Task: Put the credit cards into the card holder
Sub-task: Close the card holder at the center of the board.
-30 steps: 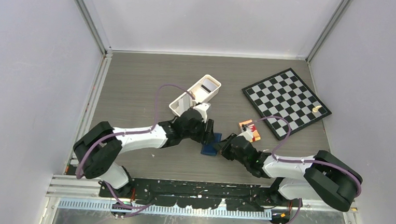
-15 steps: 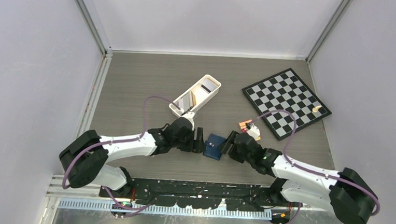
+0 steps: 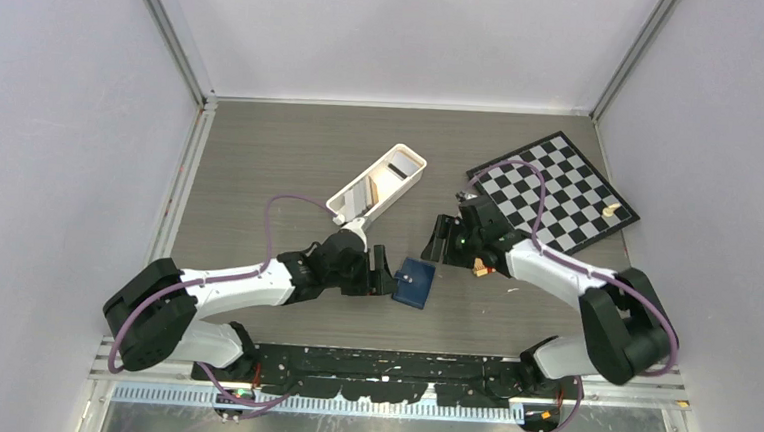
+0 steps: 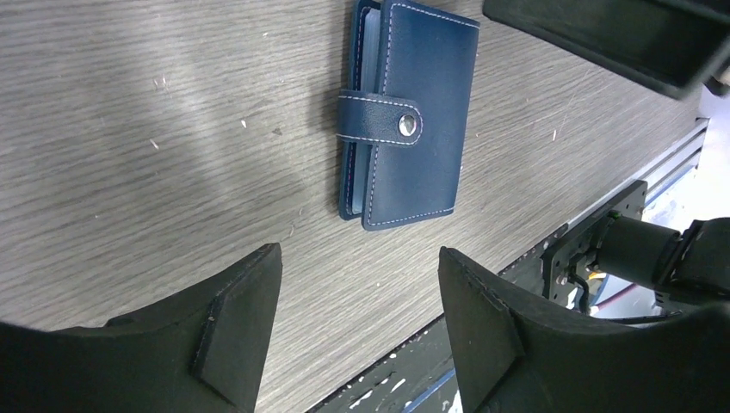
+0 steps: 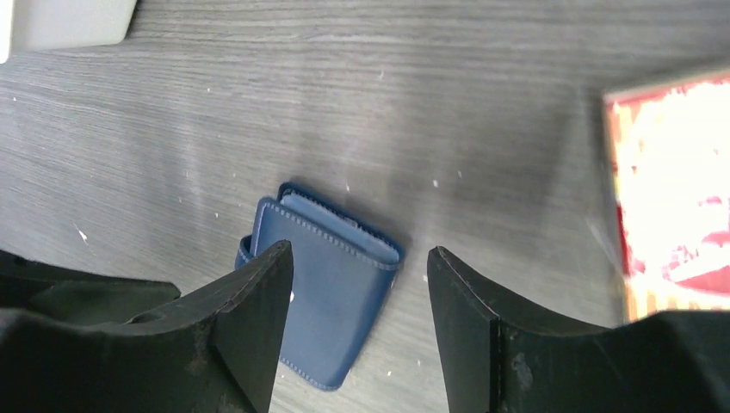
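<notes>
Fingers [image 4: 232, 318] of left arm gape empty just beside the card holder [image 4: 413, 120]; right fingers [image 5: 250, 301] gape empty just beyond it. Holder lies clasped shut on tabletop [image 4: 129, 129], probably flanked for two-armed opening.

Left arm [image 3: 244, 283]: stretched low, forearm running rightward toward centre. Left gripper [image 3: 384, 274] jaws spread wide, tips pointing right. Right arm [image 3: 555, 272]: folded, forearm angled up-left. Right gripper [image 3: 441, 242] jaws wide apart too, facing left.
</notes>
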Motion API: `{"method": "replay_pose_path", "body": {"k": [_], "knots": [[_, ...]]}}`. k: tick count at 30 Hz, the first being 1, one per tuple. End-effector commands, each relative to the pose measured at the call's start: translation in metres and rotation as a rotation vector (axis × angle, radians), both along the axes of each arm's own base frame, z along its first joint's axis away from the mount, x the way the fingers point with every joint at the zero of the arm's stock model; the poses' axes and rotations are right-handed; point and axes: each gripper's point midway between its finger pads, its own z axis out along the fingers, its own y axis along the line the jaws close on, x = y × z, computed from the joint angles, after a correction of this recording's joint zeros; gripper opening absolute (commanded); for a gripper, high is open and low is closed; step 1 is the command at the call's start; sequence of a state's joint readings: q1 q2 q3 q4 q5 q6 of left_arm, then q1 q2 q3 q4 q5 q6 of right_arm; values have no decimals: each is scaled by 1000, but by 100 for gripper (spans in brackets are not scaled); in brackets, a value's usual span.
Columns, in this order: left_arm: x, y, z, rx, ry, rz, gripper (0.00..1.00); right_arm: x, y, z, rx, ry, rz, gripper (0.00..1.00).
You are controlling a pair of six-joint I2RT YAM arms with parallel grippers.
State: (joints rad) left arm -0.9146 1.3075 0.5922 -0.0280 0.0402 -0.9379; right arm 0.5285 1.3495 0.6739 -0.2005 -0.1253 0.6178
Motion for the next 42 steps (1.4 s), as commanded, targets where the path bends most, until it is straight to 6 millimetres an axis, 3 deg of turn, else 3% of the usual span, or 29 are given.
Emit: {"method": "replay_pose_path", "body": {"k": [1, 8, 13, 20, 27, 36, 39, 42], "knots": [[-5, -2, 7, -55, 29, 30, 68, 16, 26, 5, 93, -38, 164, 63], [-18, -13, 3, -117, 89, 29, 68, 6, 39, -16, 170, 29, 189, 60], [-32, -29, -4, -177, 145, 32, 68, -17, 31, -25, 200, 80, 141, 59], [-30, -49, -17, -248, 181, 40, 66, -44, 28, -29, 217, 129, 119, 56], [3, -37, -23, -240, 75, 143, 67, -67, 36, -25, 234, 155, 111, 49], [66, -23, -2, -192, -99, 162, 67, -104, 50, -20, 246, 171, 78, 46], [83, -25, 2, -174, -143, 150, 67, -116, 57, -15, 262, 168, 86, 46], [99, -40, 14, -228, -199, 111, 67, -124, 62, -9, 276, 171, 110, 46]]}}
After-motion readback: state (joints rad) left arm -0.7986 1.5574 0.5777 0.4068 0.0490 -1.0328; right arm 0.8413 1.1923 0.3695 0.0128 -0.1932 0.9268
